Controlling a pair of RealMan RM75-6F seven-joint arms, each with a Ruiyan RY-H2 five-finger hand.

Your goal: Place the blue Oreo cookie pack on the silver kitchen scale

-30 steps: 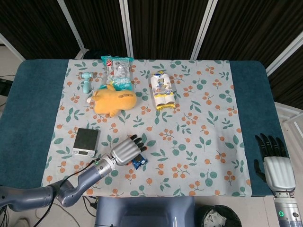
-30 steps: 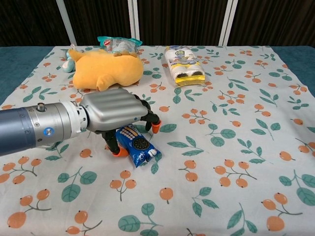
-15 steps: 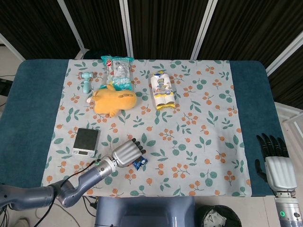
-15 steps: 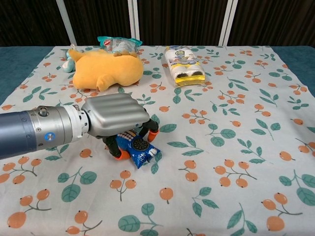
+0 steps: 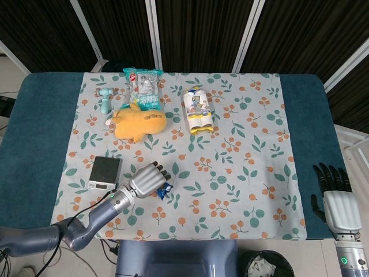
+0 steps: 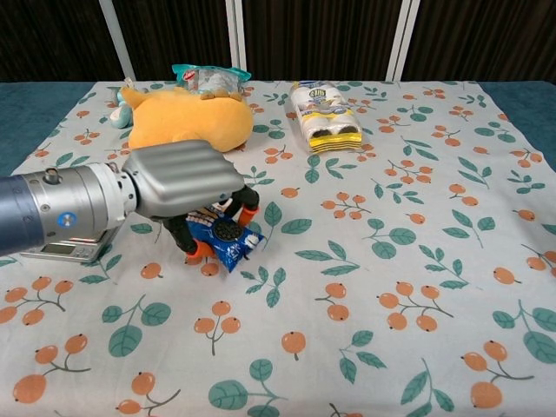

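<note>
My left hand [image 5: 148, 180] [image 6: 184, 187] grips the blue Oreo cookie pack [image 6: 223, 238] [image 5: 164, 190], which pokes out under the fingers just above the floral cloth. The silver kitchen scale [image 5: 104, 172] lies to the left of the hand, its dark top bare; in the chest view only a sliver of the scale [image 6: 65, 251] shows beneath my forearm. My right hand [image 5: 335, 198] hangs at the table's front right corner, off the cloth, fingers straight and apart, holding nothing.
A yellow plush toy [image 5: 138, 122] lies behind the scale. Further back are a clear snack bag [image 5: 143, 85] and a small teal toy [image 5: 105, 99]. A yellow-and-white pack [image 5: 197, 109] lies at centre back. Teal table edge [image 5: 34, 133] flanks the cloth.
My left hand has closed around the Oreo pack and carried it left, toward the scale. The right hand has stayed where it was.
</note>
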